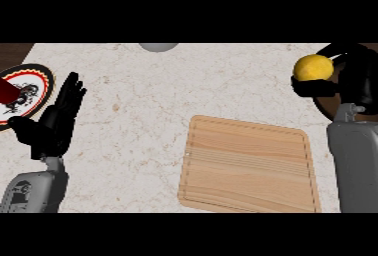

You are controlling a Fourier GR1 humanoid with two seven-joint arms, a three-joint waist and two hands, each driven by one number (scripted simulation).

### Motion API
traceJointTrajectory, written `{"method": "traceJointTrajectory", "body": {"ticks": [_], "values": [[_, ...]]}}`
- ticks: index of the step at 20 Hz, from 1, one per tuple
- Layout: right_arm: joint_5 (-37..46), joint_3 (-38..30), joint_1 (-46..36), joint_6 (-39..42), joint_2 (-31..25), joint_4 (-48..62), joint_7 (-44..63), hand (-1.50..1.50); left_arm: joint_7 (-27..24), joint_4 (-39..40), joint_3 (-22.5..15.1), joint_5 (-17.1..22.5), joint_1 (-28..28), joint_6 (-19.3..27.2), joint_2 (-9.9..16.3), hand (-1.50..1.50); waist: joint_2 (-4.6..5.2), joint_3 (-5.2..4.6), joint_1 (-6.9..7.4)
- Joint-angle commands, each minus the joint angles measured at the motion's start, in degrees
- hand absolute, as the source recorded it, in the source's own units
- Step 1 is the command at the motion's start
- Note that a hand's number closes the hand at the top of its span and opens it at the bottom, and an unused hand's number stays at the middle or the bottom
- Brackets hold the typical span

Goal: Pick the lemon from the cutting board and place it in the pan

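The yellow lemon is held up at the far right, with my right hand curled round its lower side. Hand and lemon hang over the dark pan, whose rim shows at the right edge behind them. My right hand hides much of the pan. The wooden cutting board lies bare on the counter, to the lower left of the lemon. At the left my left hand rests open with its fingers pointing up.
A round patterned plate with a red object on it sits at the left edge, beside my left hand. A grey rounded object shows at the counter's far edge. Bare marble lies between the board and the left hand.
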Motion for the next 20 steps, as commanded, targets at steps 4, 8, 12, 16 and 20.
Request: {"method": "traceJointTrajectory", "body": {"ticks": [4,8,12,16,20], "values": [[-5.56,-12.33,-3.74,-4.83,-13.41,18.80,-13.25,1.50,-0.61,-0.18,-2.11,-1.14,1.04,0.66,-2.24,0.00,0.27,0.03,0.68],[-3.61,-14.59,-4.25,-9.59,-20.45,32.72,-22.61,1.50,-1.01,0.75,-0.99,0.19,-0.66,-0.87,-1.03,0.00,0.83,0.10,1.68],[-1.97,-16.47,-6.20,-17.71,-22.47,46.16,-27.82,1.50,0.30,0.96,-0.98,-0.30,-2.89,-0.59,-0.53,0.00,1.14,0.18,2.48],[-4.45,-19.64,-9.84,-21.07,-25.18,56.14,-33.69,1.50,-0.36,1.01,-0.74,0.29,-2.57,-1.33,-0.40,0.00,1.28,0.25,3.04],[-5.14,-21.23,-9.41,-24.99,-25.22,61.92,-37.96,1.50,-0.40,2.08,-1.26,-0.62,-3.96,-0.16,-1.31,0.00,1.72,0.36,3.40]]}}
